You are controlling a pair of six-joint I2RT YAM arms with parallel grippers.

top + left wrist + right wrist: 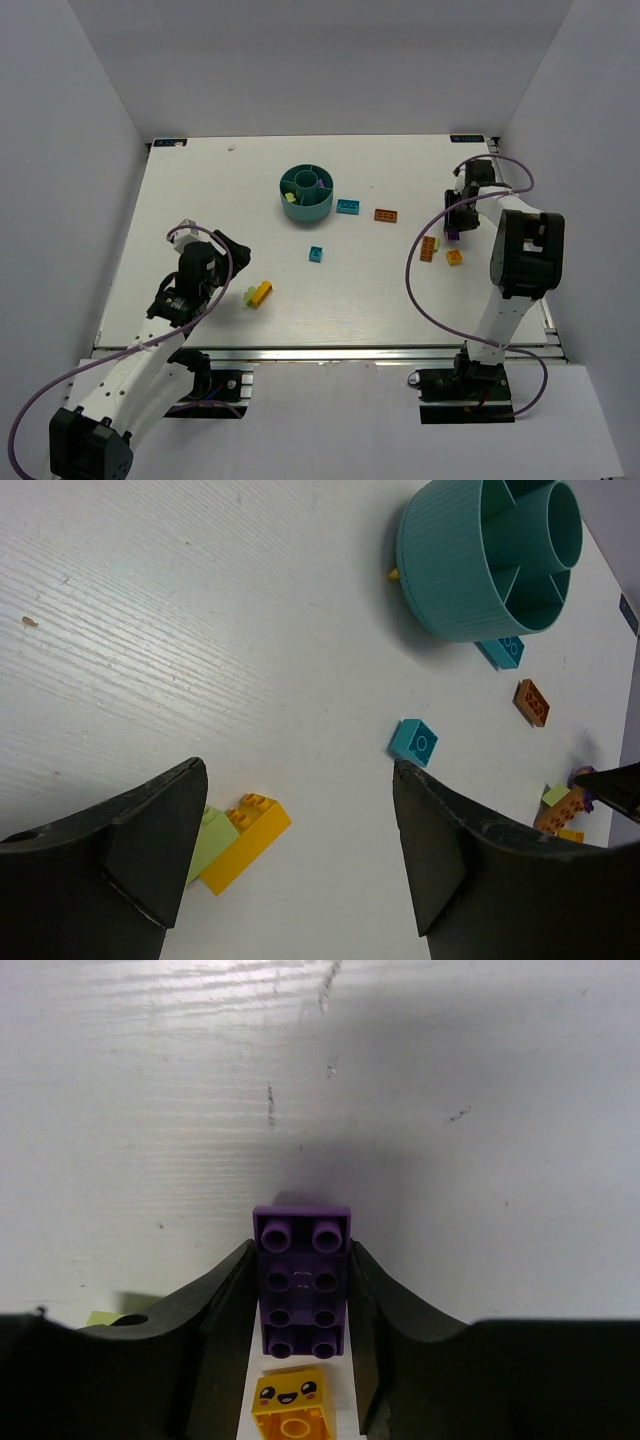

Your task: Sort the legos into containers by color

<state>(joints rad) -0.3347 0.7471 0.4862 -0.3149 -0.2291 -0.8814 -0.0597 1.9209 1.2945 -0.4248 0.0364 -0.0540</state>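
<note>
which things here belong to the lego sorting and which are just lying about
For the job: teal divided bowl; purple brick; smiley yellow brick; two teal bricks; two orange bricks; long yellow brick; lime brick.
Lying about: pale speck beyond the bowl, to its left.

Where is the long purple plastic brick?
In the right wrist view, the purple brick lies between the right gripper's fingers, on the white table's right side, beside a yellow smiley-faced brick.
</note>
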